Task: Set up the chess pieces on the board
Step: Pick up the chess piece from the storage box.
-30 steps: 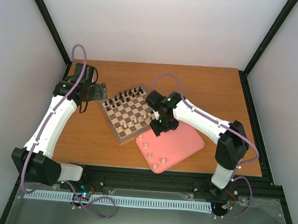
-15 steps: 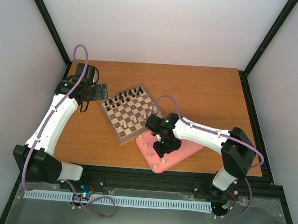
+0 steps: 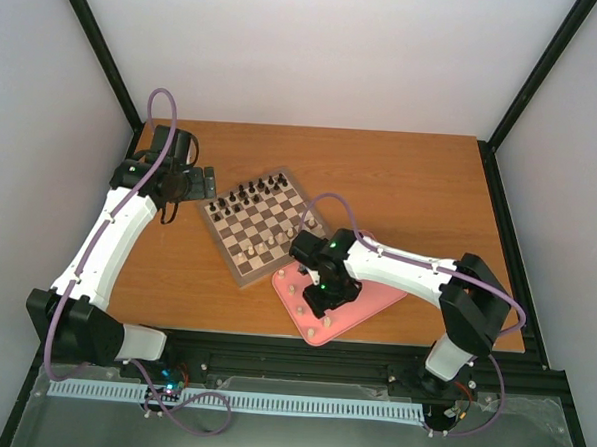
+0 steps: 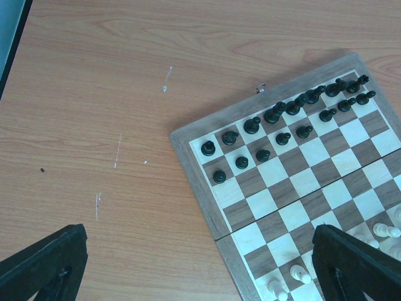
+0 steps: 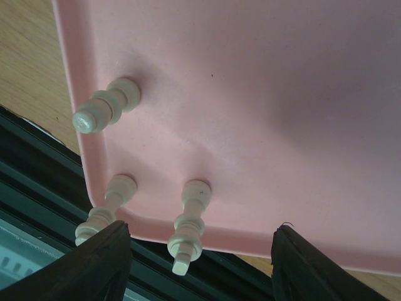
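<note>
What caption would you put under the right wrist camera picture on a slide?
Open right gripper hovers over three pale chess pieces standing near the corner of the pink tray.

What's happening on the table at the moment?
The right tool hangs open over the pink tray, low above three pale chess pieces by its near edge, gripping none. The black pieces stand in two rows on the board, and a few pale ones are already on its other side. The left tool is open and empty beside the board.

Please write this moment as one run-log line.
right end effector: open, over pale pieces on pink tray | left end effector: open, by board | held: nothing
</note>
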Tool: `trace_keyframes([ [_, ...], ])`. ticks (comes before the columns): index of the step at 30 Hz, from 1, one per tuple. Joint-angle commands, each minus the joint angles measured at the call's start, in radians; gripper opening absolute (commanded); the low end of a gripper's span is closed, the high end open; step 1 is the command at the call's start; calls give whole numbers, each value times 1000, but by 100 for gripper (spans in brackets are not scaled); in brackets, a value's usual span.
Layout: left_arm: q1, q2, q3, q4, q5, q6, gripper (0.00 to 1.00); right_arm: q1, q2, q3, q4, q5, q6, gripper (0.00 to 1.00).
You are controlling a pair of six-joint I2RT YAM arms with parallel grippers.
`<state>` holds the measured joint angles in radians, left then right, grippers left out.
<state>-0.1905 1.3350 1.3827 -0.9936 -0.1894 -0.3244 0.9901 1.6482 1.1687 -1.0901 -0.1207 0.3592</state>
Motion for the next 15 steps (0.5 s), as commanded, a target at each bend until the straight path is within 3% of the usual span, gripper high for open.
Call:
trace_keyframes([
  [1,6,-2,13,10,4,2,100,10,15,-17,20,-11,-14,61],
  [15,6,9,22,8,8,3,100,10,12,-5,15,31,-7,61],
])
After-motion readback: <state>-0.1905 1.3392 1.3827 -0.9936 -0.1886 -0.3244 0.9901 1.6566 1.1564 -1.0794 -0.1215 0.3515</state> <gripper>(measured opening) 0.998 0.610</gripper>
